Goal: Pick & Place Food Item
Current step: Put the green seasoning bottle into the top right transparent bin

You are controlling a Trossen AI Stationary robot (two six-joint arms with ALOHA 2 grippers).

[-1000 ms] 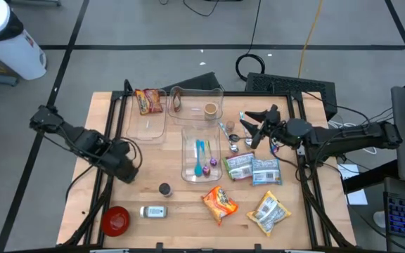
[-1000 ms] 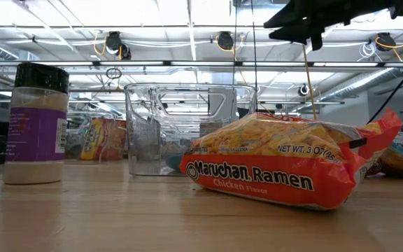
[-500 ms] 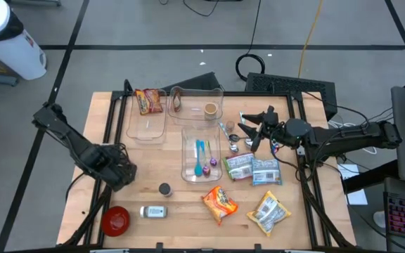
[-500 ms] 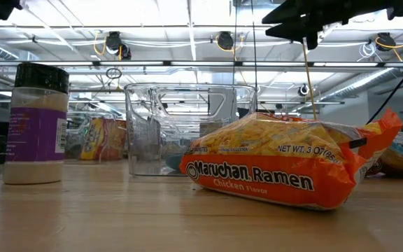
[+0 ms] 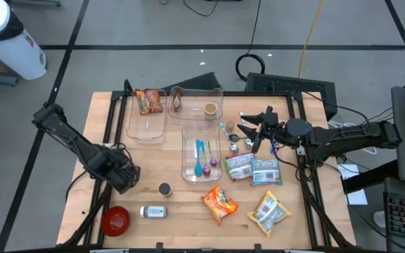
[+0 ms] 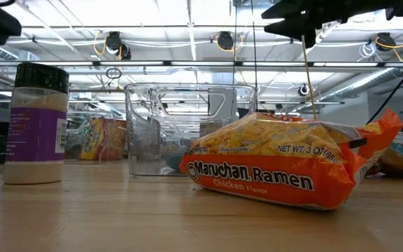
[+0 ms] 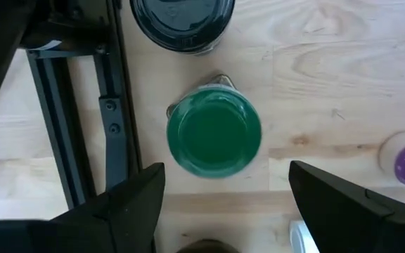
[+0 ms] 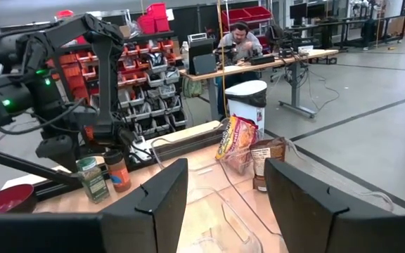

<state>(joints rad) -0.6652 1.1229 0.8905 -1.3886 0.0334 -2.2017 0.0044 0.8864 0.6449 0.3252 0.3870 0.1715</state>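
My left gripper points down at the table's left side, open, above a green-lidded jar that stands upright on the wood. Its fingers stand on either side of the lid, clear of it. A dark-lidded jar stands just beyond. An orange ramen packet lies flat near the front edge. My right gripper hovers level and open above the table's right half, with nothing between its fingers.
Clear tubs stand mid-table and at the back, one with a ramen packet on its far end. More food packets lie at the right. A red bowl, a lying jar and a black-lidded jar sit front left.
My left gripper has come down toward the table and a little toward its near edge, rolling about its own axis, and now shows in the low view's top left corner. Its fingers stay apart.
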